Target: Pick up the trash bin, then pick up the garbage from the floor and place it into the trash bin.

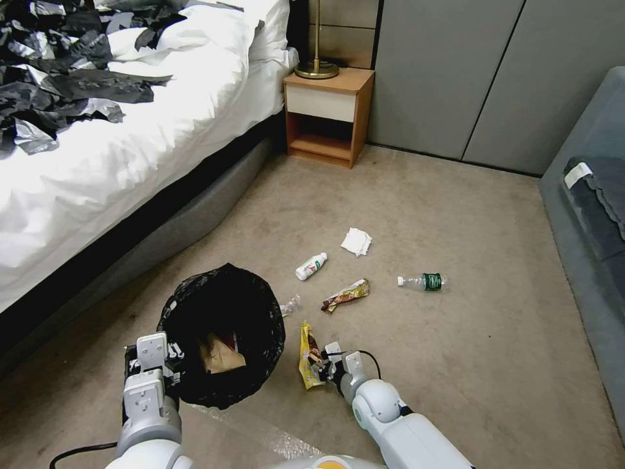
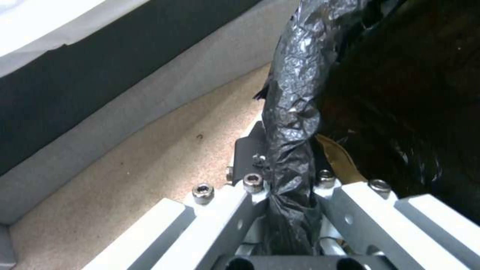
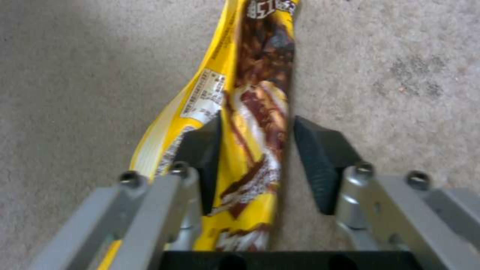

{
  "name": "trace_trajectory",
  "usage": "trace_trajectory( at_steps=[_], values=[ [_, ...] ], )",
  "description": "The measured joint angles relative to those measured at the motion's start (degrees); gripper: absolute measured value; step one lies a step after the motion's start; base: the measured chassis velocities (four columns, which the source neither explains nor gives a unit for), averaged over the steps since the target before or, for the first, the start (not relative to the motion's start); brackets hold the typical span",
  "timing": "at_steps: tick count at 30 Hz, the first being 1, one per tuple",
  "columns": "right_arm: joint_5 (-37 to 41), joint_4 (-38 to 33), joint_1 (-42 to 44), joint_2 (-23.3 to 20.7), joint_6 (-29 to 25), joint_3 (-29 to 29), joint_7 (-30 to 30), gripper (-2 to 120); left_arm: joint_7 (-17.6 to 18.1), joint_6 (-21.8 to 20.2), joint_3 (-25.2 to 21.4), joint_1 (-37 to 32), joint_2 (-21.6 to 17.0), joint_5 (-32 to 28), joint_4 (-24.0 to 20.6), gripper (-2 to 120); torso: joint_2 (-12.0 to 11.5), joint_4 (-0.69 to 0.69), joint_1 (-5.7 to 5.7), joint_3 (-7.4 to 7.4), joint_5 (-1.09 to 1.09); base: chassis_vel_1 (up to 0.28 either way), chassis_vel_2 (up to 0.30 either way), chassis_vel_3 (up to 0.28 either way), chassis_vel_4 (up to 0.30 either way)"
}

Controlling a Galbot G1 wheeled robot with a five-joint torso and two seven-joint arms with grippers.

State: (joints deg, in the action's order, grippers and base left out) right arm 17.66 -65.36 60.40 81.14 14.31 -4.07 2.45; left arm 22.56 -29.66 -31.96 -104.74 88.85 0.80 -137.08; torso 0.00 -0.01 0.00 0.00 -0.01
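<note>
- On the floor beside the bed, in the head view, I see the bin with its black bag, held at the near rim by my left claw. A brown paper bag already lies inside it.
- My right claw is down at the yellow wrapper, which lies just beside the bin on its right.
- Farther out on the carpet lie a white bottle, a tissue, a gold wrapper and a clear bottle, all well apart from the bin. A nightstand stands by the wall.
- In the left wrist view, the left claw is clamped tight on the bagged rim of the bin; black film is bunched between the fingers. That grip looks firm to me.
- In the right wrist view, the right claw straddles the yellow wrapper. One pad touches the wrapper's edge; the other stands a little off it, so the claw is part open and has nothing gripped yet.
- My judgement for this step: close squarely across the wrapper's middle, since the thin foil may slide or fold away from the pads. I would press low against the carpet, confirm both pads bite, then lift slowly while keeping the bin level.
</note>
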Motion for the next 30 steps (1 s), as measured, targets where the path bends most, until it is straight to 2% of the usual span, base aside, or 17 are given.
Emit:
trace_trajectory(
  at_steps=[2, 4, 8, 20, 23, 25, 26, 28, 30],
  values=[
    [0.27, 0.92, -0.35, 0.49, -0.59, -0.25, 0.9, 23, 0.0, 0.19, 0.05, -0.2, 0.13, 0.13, -0.08, 0, 0.0, 0.01, 0.01, 0.0, 0.01, 0.0, 0.0, 0.0, 0.0],
    [0.4, 1.36, -0.48, 0.78, -0.62, -0.26, 1.18, 19, 0.02, 0.24, 0.09, -0.27, 0.22, 0.24, -0.09, 0, 0.0, 0.01, 0.0, 0.0, 0.0, 0.0, 0.0, 0.0, 0.0],
    [0.75, 2.59, -0.55, 1.72, -0.68, -0.22, 1.55, 1, 0.02, 0.39, 0.27, -0.46, 0.41, 0.47, -0.23, 0, 0.0, 0.01, 0.0, 0.0, 0.02, 0.0, 0.0, 0.0, 0.0],
    [0.86, 1.18, 0.14, 0.75, -1.56, 0.56, 1.4, 0, 0.02, 0.43, 0.42, -0.24, 0.35, 0.48, -0.23, 0, 0.0, 0.03, 0.0, 0.0, 0.03, 0.0, 0.0, 0.0, 0.0],
    [1.75, -2.0, 0.81, -0.21, -2.29, 1.29, 0.05, 0, 0.01, 0.43, 0.45, -0.01, 0.21, 0.41, -0.23, 0, 0.0, 0.01, 0.0, 0.0, -0.02, 0.0, 0.0, 0.0, 0.0],
    [3.6, -9.74, 2.72, -2.02, -3.6, 2.02, -2.38, 0, -0.01, 0.43, 0.52, 0.47, -0.05, 0.13, 0.04, 0, 0.0, 0.01, 0.0, 0.0, 0.0, 0.0, 0.0, 0.0, 0.0],
    [3.6, -9.74, 2.72, -2.02, -3.6, 2.02, -2.38, 0, -0.01, 0.43, 0.52, 0.47, -0.05, 0.13, 0.04, 0, 0.0, 0.01, 0.0, 0.0, 0.0, 0.0, 0.0, 0.0, 0.0],
    [3.97, -16.35, 4.44, -3.49, -5.84, 2.84, -3.92, 0, -0.03, 0.38, 0.54, 0.71, -0.35, -0.13, 0.34, 0, 0.0, 0.01, 0.0, 0.0, 0.01, 0.0, 0.0, 0.0, 0.0],
    [3.93, -19.05, 5.1, -4.07, -7.19, 3.25, -4.25, 0, -0.03, 0.37, 0.53, 0.77, -0.5, -0.26, 0.42, 0, 0.0, 0.0, 0.0, 0.0, 0.02, 0.0, 0.0, 0.0, 0.0]
  ],
)
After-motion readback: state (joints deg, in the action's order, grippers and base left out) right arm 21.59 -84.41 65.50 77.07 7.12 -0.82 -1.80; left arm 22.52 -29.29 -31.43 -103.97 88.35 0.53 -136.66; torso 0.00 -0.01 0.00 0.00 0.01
